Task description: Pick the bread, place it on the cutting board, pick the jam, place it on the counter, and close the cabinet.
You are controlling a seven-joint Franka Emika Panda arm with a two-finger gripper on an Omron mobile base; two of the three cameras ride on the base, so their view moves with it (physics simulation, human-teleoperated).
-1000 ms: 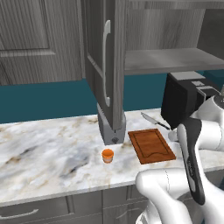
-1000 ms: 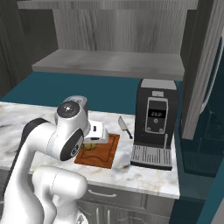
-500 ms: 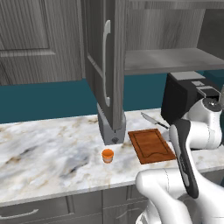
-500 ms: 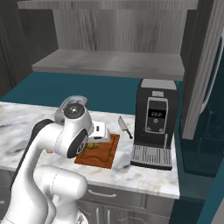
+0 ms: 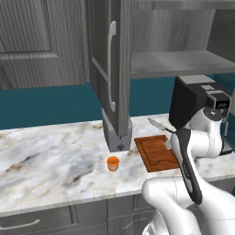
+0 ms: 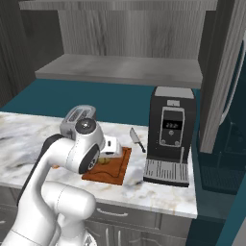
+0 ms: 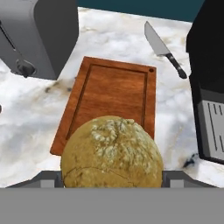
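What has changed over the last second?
The arm has swung a little further over the board, carrying the bread between the claw's fingers. The jam stayed on the counter, the cabinet door stayed open, and the knife and toaster did not move.

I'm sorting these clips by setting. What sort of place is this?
A kitchen, rendered rather than real. A marbled counter carries a toaster, a coffee machine, and a cutting board with a knife beside it, under grey wall cabinets.
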